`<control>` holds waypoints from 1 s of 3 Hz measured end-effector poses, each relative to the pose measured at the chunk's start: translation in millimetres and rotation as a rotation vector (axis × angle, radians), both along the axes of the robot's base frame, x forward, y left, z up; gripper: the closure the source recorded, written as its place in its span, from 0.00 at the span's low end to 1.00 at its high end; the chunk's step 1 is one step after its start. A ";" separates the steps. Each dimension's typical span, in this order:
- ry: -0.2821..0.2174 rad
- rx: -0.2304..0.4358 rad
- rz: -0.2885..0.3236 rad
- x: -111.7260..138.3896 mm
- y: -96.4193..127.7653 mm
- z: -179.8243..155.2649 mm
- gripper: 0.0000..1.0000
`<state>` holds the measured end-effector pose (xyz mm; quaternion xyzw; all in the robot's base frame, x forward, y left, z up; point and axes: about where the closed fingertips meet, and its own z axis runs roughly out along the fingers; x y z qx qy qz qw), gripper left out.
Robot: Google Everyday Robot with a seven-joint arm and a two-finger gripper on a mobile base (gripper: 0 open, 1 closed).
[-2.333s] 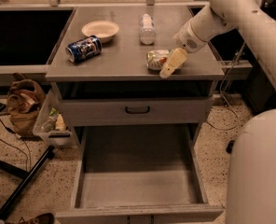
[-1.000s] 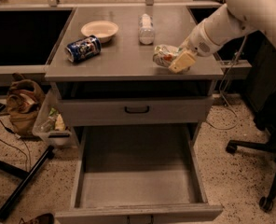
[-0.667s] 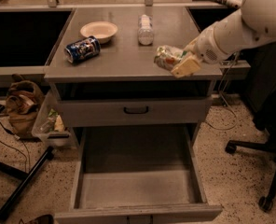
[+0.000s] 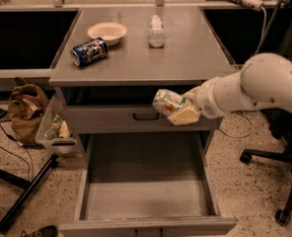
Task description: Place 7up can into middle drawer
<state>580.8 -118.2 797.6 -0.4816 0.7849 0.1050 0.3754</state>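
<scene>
Camera view puts the 7up can [image 4: 165, 101] in the air in front of the cabinet, pinched in the end effector [image 4: 175, 110]. We see it level with the face of the upper drawer [image 4: 106, 118], just right of that drawer's black handle [image 4: 145, 116] and above the open middle drawer [image 4: 146, 197]. The can lies nearly flat. Its long axis runs left to right with a slight tilt, one end pointing left and the other buried toward the end effector. We make out pale silver with green and reddish patches on it, but no lettering we can read.

A cream-coloured finger [image 4: 184, 115] presses against the can's lower right side. The white arm [image 4: 257, 90] reaches in from the right.

The middle drawer stands pulled well out, its grey floor bare.

On the table [image 4: 195, 58] a blue can [image 4: 89, 51] lies on its side near the left edge. Its print is too blurred for us to read. A pale bowl [image 4: 107, 32] sits just behind it. A clear bottle [image 4: 156, 24] lies farther right, well apart from both.

On the floor to the left are a brown bag [image 4: 22, 107] and a plastic bin [image 4: 54, 130]. A chair base [image 4: 279, 181] stands at the right.
</scene>
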 end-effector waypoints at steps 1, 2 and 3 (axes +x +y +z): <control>0.019 0.036 -0.009 -18.7 9.6 -27.1 1.00; 0.027 0.039 -0.003 -20.9 14.0 -31.7 1.00; 0.081 0.042 0.048 -41.8 35.1 -68.6 1.00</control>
